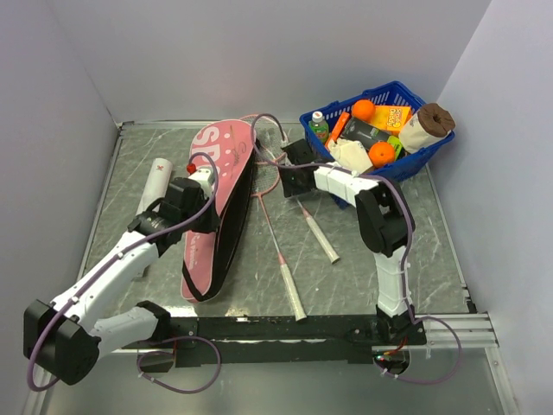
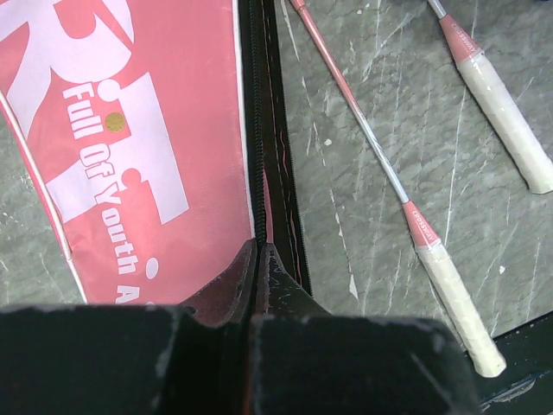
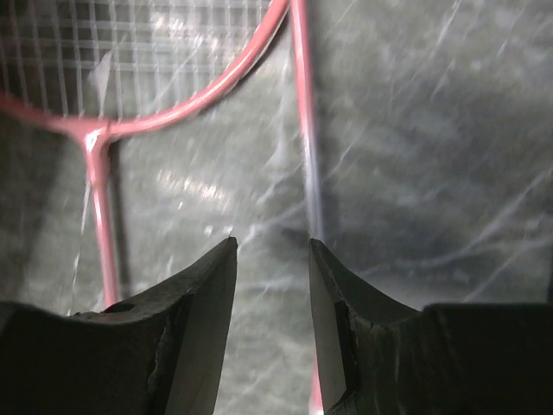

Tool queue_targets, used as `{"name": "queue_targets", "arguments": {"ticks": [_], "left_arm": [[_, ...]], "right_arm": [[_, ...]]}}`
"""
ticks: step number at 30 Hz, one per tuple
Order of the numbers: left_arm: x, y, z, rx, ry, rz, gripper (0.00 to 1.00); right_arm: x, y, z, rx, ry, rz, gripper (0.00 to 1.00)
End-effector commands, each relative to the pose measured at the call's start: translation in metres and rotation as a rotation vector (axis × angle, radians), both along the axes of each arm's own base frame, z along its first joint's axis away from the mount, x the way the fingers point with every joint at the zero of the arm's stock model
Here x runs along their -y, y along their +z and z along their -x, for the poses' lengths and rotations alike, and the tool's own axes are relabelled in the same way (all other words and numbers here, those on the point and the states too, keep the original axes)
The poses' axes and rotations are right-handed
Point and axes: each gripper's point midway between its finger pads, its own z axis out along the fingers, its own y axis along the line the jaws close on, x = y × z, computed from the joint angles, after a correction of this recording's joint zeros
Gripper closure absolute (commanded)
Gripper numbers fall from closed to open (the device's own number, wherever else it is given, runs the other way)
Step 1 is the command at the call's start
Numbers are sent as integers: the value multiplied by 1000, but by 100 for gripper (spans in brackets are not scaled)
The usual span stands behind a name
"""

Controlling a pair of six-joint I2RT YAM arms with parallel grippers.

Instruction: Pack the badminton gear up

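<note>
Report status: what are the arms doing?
Left gripper shut on zipper edge of pink bag. Right gripper open above a racket shaft. Both rackets outside bag.

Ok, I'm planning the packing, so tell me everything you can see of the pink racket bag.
The pink racket bag is racket-shaped, of smooth-looking fabric, with white lettering, "Full Of Youth" among it, and a black zipped edge with a strap. It lies on the table with its black edge held up, wide end far, between the white tube and the rackets. The left fingers are shut on its black edge.
</note>
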Motion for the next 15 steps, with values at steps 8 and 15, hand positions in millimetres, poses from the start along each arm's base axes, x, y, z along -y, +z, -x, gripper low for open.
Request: {"name": "queue_targets", "arguments": {"ticks": [8, 15], "left_arm": [[2, 24, -9, 99, 1, 39, 99], [1, 27, -9, 110, -3, 34, 99]], "right_arm": [[11, -8, -29, -34, -38, 37, 54], [7, -25, -17, -95, -46, 33, 55]]}}
